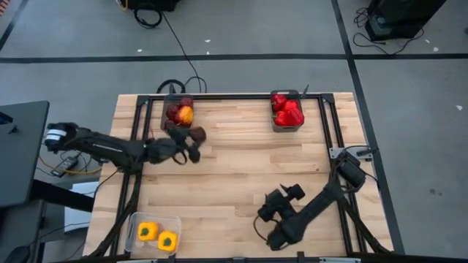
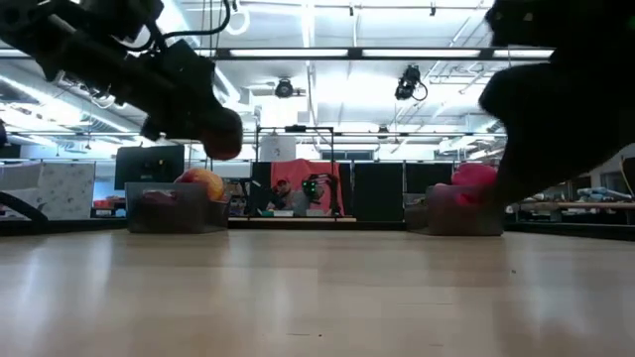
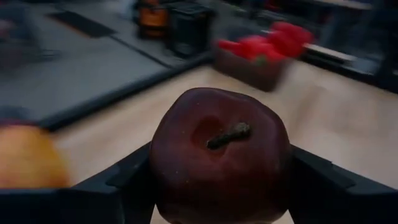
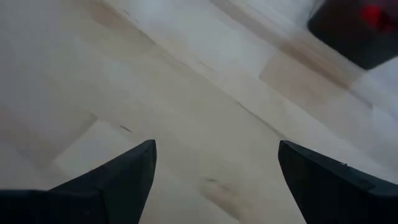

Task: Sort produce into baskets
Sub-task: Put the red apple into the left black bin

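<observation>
Left pincer [image 1: 191, 142] pinching a dark maroon round toy apple [image 3: 219, 155], stem toward the wrist camera, raised above the pale wooden counter [image 1: 241, 168]. It hangs at 5 o'clock of the dark grey translucent bin [image 1: 178, 112] holding an orange-red apple [image 1: 186, 115]. Red bell peppers [image 1: 287, 111] fill the bin at 3 o'clock. Right pincer [image 4: 214, 186] spread, empty, over bare counter.

Maroon apple [image 3: 221, 155] aloft beside apple basket [image 1: 178, 112]
</observation>
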Controlling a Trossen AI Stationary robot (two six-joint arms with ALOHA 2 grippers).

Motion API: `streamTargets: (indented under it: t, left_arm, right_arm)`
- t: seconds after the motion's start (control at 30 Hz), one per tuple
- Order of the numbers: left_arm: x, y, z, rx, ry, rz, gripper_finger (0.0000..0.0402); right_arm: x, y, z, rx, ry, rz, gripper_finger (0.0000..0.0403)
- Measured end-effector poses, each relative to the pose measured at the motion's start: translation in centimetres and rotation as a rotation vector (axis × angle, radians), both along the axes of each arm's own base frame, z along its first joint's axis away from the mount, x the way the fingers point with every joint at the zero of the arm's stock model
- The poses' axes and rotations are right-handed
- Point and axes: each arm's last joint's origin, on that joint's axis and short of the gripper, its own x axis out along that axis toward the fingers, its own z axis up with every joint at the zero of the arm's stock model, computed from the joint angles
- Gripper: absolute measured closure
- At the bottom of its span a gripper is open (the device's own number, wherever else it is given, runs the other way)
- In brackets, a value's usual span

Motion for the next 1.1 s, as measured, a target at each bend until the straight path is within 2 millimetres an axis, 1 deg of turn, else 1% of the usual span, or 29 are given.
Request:
streamTargets:
  t: [0.2,0.23,0.3,0.43,0.57,0.7,0.8,0.93,1.0,1.1]
  left_arm:
    - [-1.2,3.5,2.7,0.097,0.028,0.240,0.0108]
    - [-1.4,4.2,2.8,0.104,0.044,0.273,0.0108]
    - [-1.7,5.6,2.8,0.107,0.064,0.295,0.0107]
    - [-2.8,8.7,2.4,0.055,0.079,0.368,0.0107]
    - [-4.4,11.7,2.0,0.019,0.094,0.479,0.0106]
    - [-6.0,14.1,1.5,-0.023,0.101,0.546,0.0106]
    - [-6.6,15.3,0.7,-0.046,0.128,0.565,0.0106]
    - [-6.6,16.3,-0.3,-0.082,0.145,0.530,0.0104]
    - [-6.6,16.6,-0.8,-0.098,0.166,0.535,0.0098]
    - [-6.5,17.3,-0.8,-0.098,0.171,0.548,0.0082]
  right_arm:
    - [1.4,-1.7,0.1,-0.022,0.076,0.026,0.0056]
    - [1.6,-2.1,0.2,-0.033,0.085,0.030,0.0056]
    - [2.0,-3.0,0.5,-0.057,0.124,0.032,0.0056]
    - [2.4,-4.8,1.1,-0.089,0.196,0.000,0.0056]
    - [2.9,-6.5,2.4,-0.126,0.223,0.001,0.0056]
    - [3.4,-8.1,3.5,-0.143,0.242,0.000,0.0056]
    - [3.9,-9.3,3.7,-0.156,0.263,-0.005,0.0056]
    - [4.5,-11.1,3.8,-0.173,0.302,-0.023,0.0056]
    - [4.7,-11.9,3.8,-0.166,0.321,-0.039,0.0056]
    - [4.9,-12.7,3.8,-0.151,0.345,-0.056,0.0056]
